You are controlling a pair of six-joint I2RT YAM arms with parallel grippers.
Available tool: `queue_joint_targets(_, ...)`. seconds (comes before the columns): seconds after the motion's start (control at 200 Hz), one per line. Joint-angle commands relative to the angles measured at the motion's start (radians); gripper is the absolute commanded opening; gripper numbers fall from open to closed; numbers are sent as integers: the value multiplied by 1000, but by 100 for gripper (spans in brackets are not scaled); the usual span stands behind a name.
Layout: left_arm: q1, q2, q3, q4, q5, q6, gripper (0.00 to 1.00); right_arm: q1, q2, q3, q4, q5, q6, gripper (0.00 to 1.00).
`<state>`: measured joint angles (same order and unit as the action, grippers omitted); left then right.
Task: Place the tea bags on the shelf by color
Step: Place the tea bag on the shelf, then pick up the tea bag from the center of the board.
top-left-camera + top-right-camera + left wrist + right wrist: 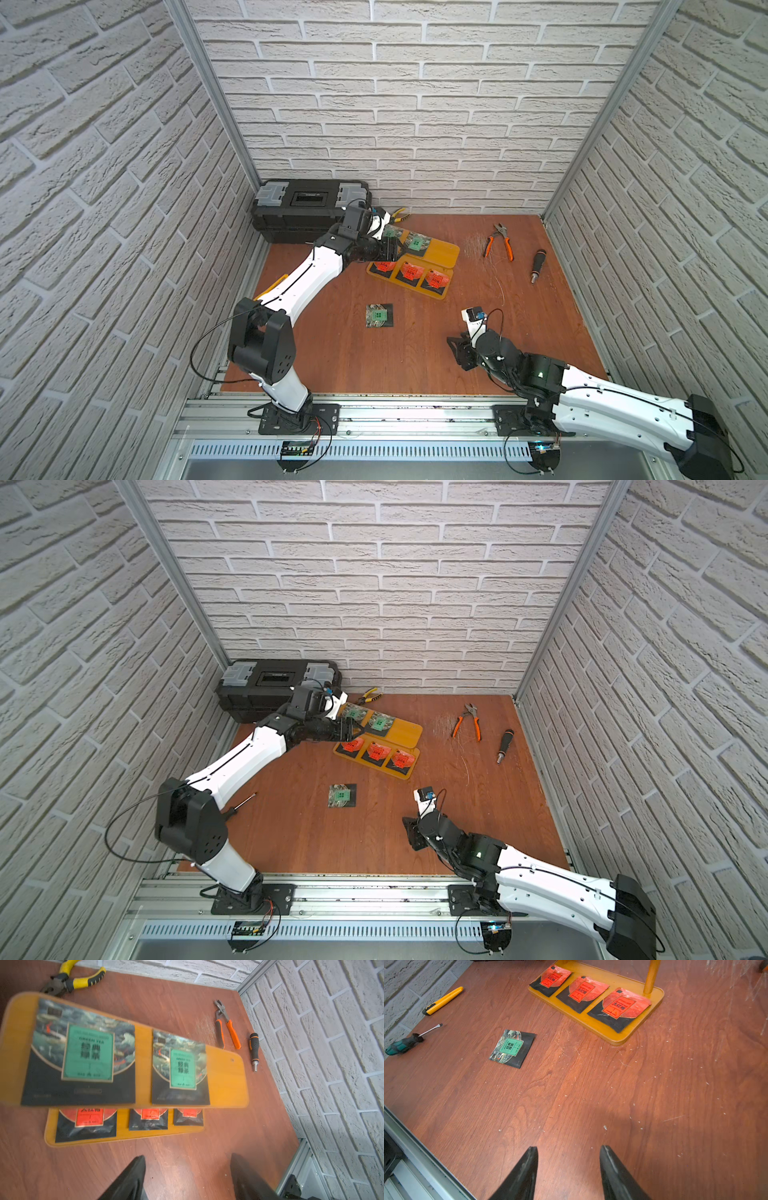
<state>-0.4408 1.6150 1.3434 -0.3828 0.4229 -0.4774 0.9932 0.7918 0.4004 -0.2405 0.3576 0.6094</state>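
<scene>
Quick rundown of the scene. The yellow-orange plastic two-tier shelf (pixel 445 252) sits toward the far middle of the reddish-brown wooden table (pixel 332 357).

Its lower board has three sachets in a row, label up: the left red-orange tea bag (pixel 550 979), the middle red-orange tea bag (pixel 581 991) and the right red-orange tea bag (pixel 618 1006). The upper board holds the left green mottled tea bag (pixel 87 1053), and just beside it the right green mottled tea bag (pixel 180 1070). The right end of that board is bare. A loose green tea bag (pixel 512 1048) lies flat and face up on the table, on the near side of the shelf and apart from it.

The left hand (pixel 187 1155) is up at the left end of the shelf, fingers spread wide with nothing between them. The right hand (pixel 569 1147) hangs over the near right part of the table, well apart from the loose bag. It's parted too and holds nothing.

Other stuff around:
- a black toolbox with grey latches (pixel 309 208) in the far left corner
- yellow-handled pliers (pixel 76 978) behind the shelf
- orange-handled pliers (pixel 498 245) and a black-and-orange screwdriver (pixel 538 266) to the right
- a yellow utility knife (pixel 443 1000) and a green-handled screwdriver (pixel 406 1043) by the left wall
</scene>
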Motion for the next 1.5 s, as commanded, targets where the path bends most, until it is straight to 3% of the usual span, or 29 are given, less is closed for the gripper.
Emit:
queue_joint_targets(0.0,-12,-85,-131,149,-73,-49,74,4,79,54,102,-47,-26,52)
queue_joint_targets(0.32,-17,-304,-491,294,-244,-129,83,0,312,126,210,-128,-17,52)
queue_joint_targets(0.595,-21,-345,-705,417,-291,-203,84,-2,447,174,263,-150,9,52)
queue_joint_targets(0.955,-22,-309,-801,488,-301,-226,84,-1,486,187,268,-146,37,52)
queue_joint_targets(1.495,-43,-201,-831,574,-253,-242,84,-2,453,174,242,-122,53,52)
